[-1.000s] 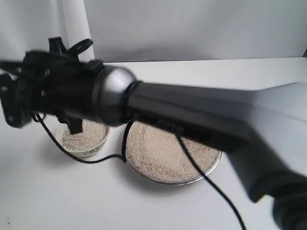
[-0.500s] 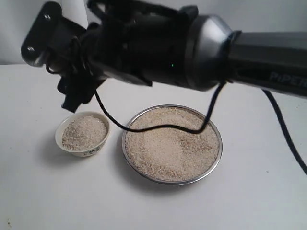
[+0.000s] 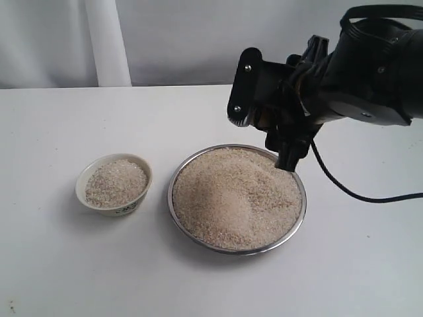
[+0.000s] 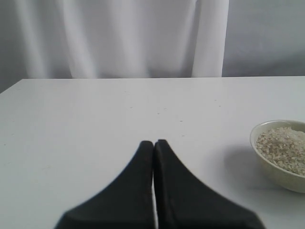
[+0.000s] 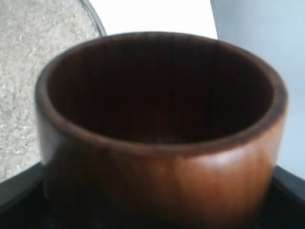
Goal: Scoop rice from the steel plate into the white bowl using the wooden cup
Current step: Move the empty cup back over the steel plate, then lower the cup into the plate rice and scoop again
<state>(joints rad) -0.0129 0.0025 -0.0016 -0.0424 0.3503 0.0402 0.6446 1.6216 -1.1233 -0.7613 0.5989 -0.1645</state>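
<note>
High above the steel plate's (image 3: 251, 251) rim, my right tool (image 3: 288, 160) clasps the empty wooden cup (image 5: 162, 157); I'd tip its mouth into the rice (image 3: 231, 198), sweeping shallowly. Left tool (image 4: 153, 149): closed, empty.

Right arm swung from bowl side to plate
Right gripper (image 3: 285, 155), holding the wooden cup (image 5: 162, 157), was above the white bowl (image 3: 109, 210) 1 s ago; now it's high above the far-right rim of the steel plate (image 3: 198, 242), both dishes unobstructed.
</note>
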